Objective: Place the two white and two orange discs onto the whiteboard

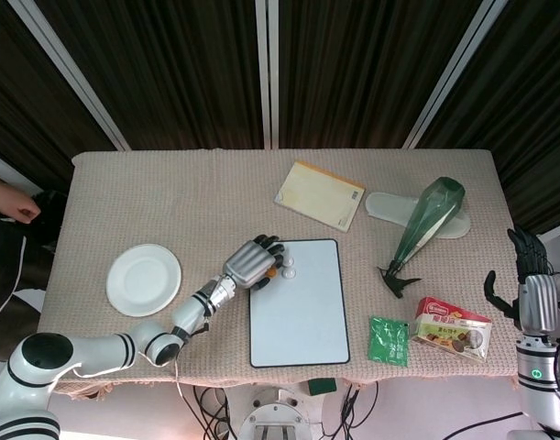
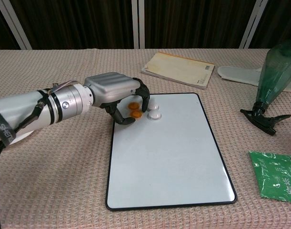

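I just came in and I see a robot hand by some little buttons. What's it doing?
The robot's left hand is curled over the top left corner of the whiteboard, right by two orange discs that lie on the board. Two white discs sit next to them, also on the board. The fingers arch around the orange ones, but whether they touch is hard to tell. The right hand waits open, off at the table's right edge.
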{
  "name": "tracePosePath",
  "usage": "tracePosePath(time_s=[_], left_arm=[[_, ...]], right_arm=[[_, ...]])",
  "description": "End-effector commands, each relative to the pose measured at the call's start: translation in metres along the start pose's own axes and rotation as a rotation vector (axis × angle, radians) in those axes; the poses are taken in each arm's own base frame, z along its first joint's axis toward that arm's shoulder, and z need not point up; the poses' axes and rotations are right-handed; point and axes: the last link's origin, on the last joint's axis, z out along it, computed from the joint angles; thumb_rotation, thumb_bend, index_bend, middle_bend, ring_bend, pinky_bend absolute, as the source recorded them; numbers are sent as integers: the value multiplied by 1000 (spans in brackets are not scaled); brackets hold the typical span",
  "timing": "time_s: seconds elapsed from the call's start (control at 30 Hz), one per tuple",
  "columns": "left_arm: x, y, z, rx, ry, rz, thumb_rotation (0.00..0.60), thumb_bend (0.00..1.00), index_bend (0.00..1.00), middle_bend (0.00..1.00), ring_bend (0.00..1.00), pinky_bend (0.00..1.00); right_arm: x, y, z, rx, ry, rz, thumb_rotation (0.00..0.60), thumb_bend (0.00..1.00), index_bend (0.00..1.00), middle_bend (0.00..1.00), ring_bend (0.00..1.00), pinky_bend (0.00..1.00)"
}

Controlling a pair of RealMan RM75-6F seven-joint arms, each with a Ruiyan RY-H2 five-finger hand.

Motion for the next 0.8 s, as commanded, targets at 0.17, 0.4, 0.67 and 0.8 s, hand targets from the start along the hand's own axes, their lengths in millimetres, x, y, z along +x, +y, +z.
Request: tracePosePath(time_s=[0.17,0.4,0.67,0.8], left_arm=[[1,0,-1,-1,7,1,600,314,337,183,82,167],[1,-3,-7,5,14,2,600,314,248,183,81,167],[15,-3,-26,-9,66,-47,600,315,281,180,82,167],[16,-5,-45,-17,72,-47,600,315,316,169,81,168]], right_arm=[[0,0,0,1,-1,0,600,609,83,8,0,0],[-1,-1,0,2,-3,2,600,609,83,8,0,0],[-1,-3,0,9,-1,3,600,609,83,7,0,0],[0,-4,0,13,0,3,600,609,83,8,0,0]])
